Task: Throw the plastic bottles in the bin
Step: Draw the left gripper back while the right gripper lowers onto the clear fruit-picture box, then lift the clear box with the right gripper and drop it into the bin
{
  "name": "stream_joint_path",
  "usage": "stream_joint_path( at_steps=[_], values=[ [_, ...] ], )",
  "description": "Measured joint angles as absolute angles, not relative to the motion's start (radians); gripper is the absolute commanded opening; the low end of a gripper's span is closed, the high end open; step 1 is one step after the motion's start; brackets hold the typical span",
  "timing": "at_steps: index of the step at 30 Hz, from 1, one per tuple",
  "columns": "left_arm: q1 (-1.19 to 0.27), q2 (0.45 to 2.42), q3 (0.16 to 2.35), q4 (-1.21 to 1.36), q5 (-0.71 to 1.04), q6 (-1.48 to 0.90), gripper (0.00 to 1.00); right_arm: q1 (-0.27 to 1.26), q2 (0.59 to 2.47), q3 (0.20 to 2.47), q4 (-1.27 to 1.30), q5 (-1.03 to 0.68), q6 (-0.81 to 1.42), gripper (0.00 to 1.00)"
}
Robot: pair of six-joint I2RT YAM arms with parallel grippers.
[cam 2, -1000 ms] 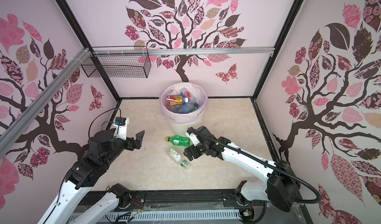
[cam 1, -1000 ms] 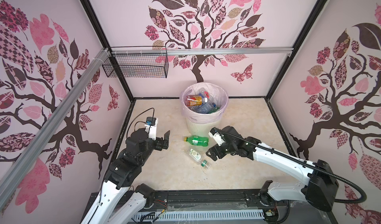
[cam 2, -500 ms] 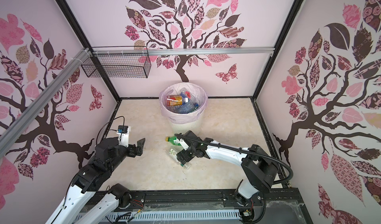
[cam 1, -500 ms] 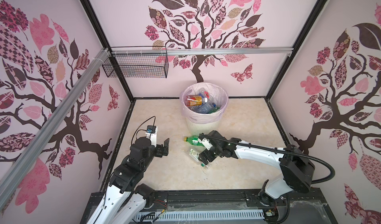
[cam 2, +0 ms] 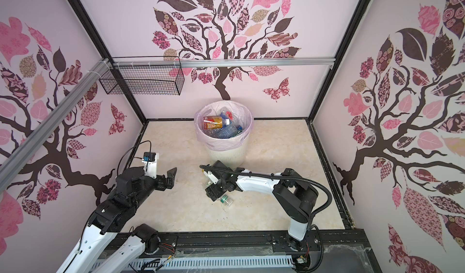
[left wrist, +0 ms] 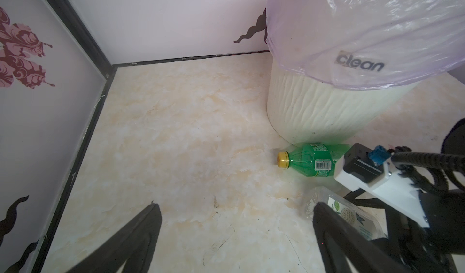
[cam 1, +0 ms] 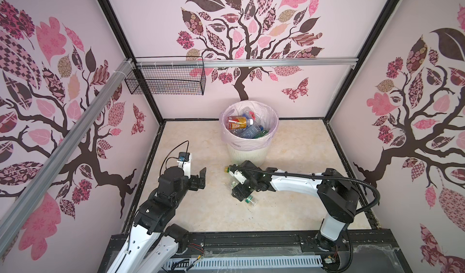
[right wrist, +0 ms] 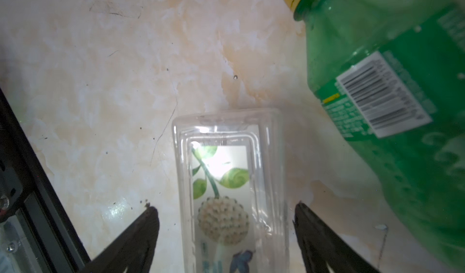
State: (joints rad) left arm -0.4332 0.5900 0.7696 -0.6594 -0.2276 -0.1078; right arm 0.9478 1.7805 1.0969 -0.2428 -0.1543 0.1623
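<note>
Bin (cam 1: 245, 156): cream, ribbed, upright on marble floor (cam 1: 201, 209), lined w/ pink bag (cam 1: 251, 143).
Inside bin: we see amber btl (cam 1: 236, 122) w/ red label on top of clear blue-label btls (cam 1: 247, 133).
Green btl (left wrist: 312, 162): on its side at bin's foot, arms' side, touching or almost; yellow cap points toward L-arm side.
Clear btl (right wrist: 226, 183): flat on floor, just beyond green btl from bin.
R gripper (right wrist: 225, 207): low over clear btl, fingers apart, one each side; we see gaps both sides, so no grip.
L gripper (left wrist: 235, 206): fingers wide apart, nothing between; off bin's L-arm side, apart from both btls.
</note>
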Motion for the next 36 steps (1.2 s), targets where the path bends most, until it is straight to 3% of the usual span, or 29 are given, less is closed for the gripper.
stream_joint_path(
  at_steps=[13,19,36],
  values=[
    [-0.200,0.630,0.768,-0.614,-0.042,-0.128,0.98,0.948,1.831,1.112,-0.245,-0.108,0.202,0.60],
    [-0.174,0.652,0.768,-0.607,-0.006,-0.130,0.98,0.948,1.795,1.078,-0.244,-0.110,0.202,0.54],
    [-0.173,0.710,0.768,-0.568,0.007,-0.108,0.98,0.920,1.152,0.919,-0.321,-0.144,0.200,0.52]
  ],
)
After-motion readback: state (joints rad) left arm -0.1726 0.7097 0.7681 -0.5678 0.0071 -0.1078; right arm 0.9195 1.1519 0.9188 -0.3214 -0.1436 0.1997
